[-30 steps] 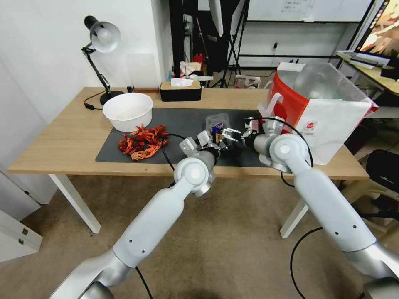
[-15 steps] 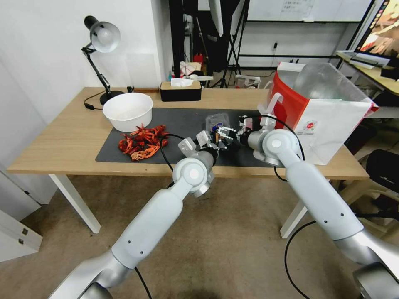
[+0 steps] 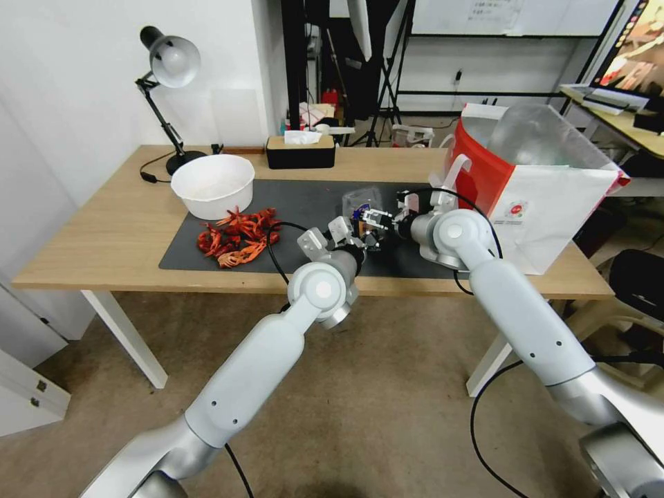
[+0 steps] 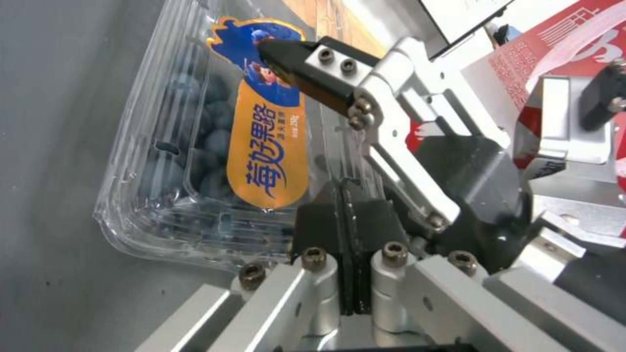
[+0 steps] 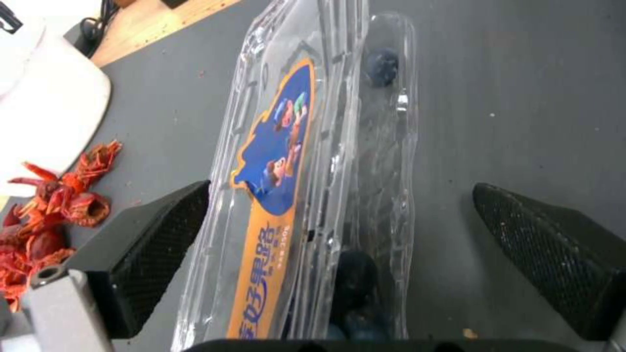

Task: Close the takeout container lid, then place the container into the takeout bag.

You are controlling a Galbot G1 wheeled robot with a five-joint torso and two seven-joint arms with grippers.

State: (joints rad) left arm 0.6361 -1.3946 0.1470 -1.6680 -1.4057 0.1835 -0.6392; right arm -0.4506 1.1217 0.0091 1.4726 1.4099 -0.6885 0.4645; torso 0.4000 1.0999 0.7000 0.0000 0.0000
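The takeout container [image 3: 361,203] is a small clear clamshell with blueberries, lying on the dark mat [image 3: 297,197]. Its lid [image 4: 271,146], carrying an orange-and-blue label, lies folded down close over the base [image 5: 385,146]. My left gripper [image 3: 355,238] is at the container's near edge, its black pads [image 4: 326,225] pressed together on the rim. My right gripper [image 3: 371,220] is open and straddles the container [image 5: 365,161]; the label lies between the fingers. The white-and-red takeout bag [image 3: 546,200] stands open at the right, foil lining showing.
A round white bowl [image 3: 212,185] and a pile of red crayfish [image 3: 237,237] sit on the mat's left part. A desk lamp [image 3: 169,62] and a tissue box [image 3: 301,151] stand at the table's back. The bag stands close beside the right arm.
My right gripper has moved left, away from the bag, and now spans the container. The left gripper and the container have stayed where they were.
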